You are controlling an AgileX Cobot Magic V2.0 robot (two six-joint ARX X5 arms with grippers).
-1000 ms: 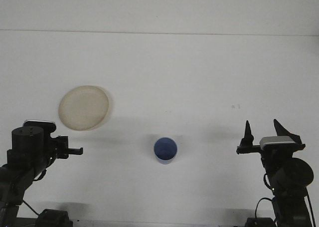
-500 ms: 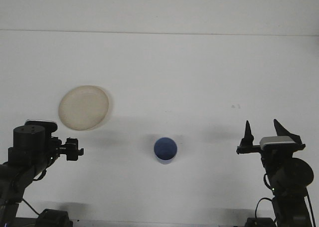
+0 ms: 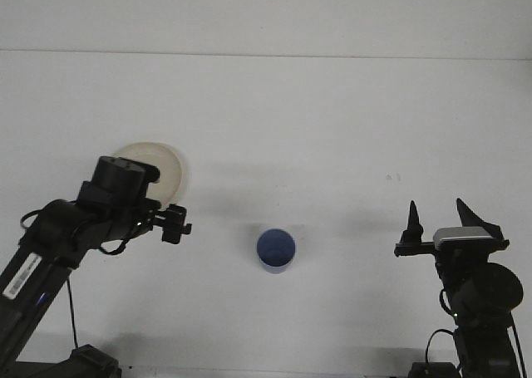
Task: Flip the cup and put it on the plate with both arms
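Small round blue cup (image 3: 275,249) sitting on the white tabletop (image 3: 332,129), roughly centre and toward the near edge, seen from above so only a flat blue disc with a slightly paler band along its lower side. Can't tell whether that disc is the base or an open mouth, and can't tell whether anything is in it. Round cream-coloured plate (image 3: 169,169) off to the left and a bit farther back, well apart from the cup, nothing visible on the part that shows; much of it covered by the black left arm (image 3: 58,237) reaching across its near side. Left gripper (image 3: 174,223) sticking out to the right of that arm, raised well over the table between plate and cup, not touching the cup; fingers too small and dark here, so can't tell if apart or together. Right gripper (image 3: 435,216) over on the right side, well away from the cup, pointing up, two black pointed fingers (image 3: 411,218) clearly spread apart with bare table showing between them, gripping nothing. Tiny dark speck (image 3: 391,177) on the table above it.
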